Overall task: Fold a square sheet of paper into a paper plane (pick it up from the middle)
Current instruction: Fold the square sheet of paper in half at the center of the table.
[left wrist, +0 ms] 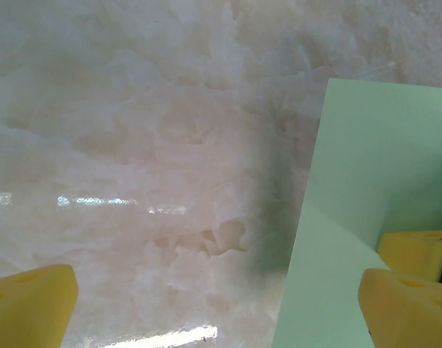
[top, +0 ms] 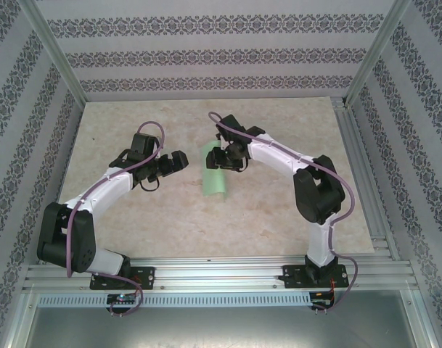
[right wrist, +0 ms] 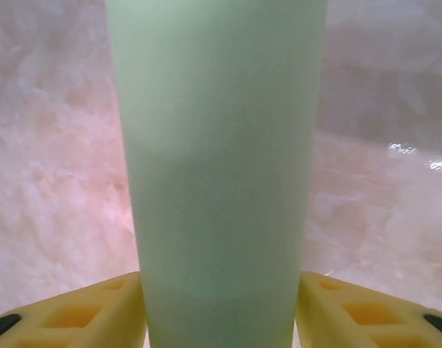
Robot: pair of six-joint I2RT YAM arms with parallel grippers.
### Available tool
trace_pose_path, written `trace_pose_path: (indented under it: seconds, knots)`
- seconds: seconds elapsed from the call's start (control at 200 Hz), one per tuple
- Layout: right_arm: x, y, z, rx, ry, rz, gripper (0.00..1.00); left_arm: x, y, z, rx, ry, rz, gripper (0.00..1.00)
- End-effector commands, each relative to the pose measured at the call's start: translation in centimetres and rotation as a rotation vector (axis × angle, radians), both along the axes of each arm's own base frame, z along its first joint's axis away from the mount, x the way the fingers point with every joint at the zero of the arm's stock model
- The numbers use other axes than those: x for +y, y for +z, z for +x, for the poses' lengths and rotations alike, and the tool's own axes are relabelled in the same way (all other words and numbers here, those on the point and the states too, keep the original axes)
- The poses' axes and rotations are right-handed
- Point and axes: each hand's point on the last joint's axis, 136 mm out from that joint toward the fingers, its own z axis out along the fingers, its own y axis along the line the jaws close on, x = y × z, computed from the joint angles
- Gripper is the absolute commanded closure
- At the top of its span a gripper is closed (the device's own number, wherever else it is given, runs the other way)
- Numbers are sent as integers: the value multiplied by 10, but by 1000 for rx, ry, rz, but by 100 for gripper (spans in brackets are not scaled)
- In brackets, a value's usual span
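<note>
The light-green sheet of paper lies near the middle of the tabletop, drawn up into a narrow, bowed strip running from far to near. From the right wrist it looks like a rounded column of paper rising between two yellow fingers, its edges meeting a pad on either side. The right gripper sits over the far end of the strip, jaws half closed and pinching the sheet so that it bulges between them.

From the left wrist the sheet stands at the right as a flat green panel with a slanting shadow edge low down. A second yellow block peeks out beside it; I cannot tell what it belongs to.

The left gripper hangs just to the left of the paper, jaws spread wide with bare marbled tabletop between them. One of its yellow pads overlaps the sheet's lower edge; whether it touches I cannot tell.

Both white arms reach in from their bases on the aluminium rail at the near edge, a purple cable looped along each. Walls papered in patterned stripes close in the far side and both flanks.
</note>
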Motion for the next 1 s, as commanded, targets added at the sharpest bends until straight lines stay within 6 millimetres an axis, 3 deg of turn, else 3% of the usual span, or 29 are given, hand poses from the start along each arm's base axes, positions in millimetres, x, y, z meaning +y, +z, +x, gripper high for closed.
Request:
trace_pose_path:
  seconds: [0.0,0.11,0.375,0.644,0.994]
  knots:
    - [4,14,5,-9,-42,160,46,-2,19,6,-33,1,-39,0]
    - [-20,-4,5,34,-97,156,46,-6,20,7,-35,-11,-60,0]
    - [-61,-24,-2,67,-160,170,40,-21,24,11,-39,-47,-134,0]
    - [-89,-42,-13,104,-173,115,33,-49,24,14,-27,-124,-156,0]
    - [-122,-43,-22,97,-210,11,30,-84,24,16,-20,-206,-161,3]
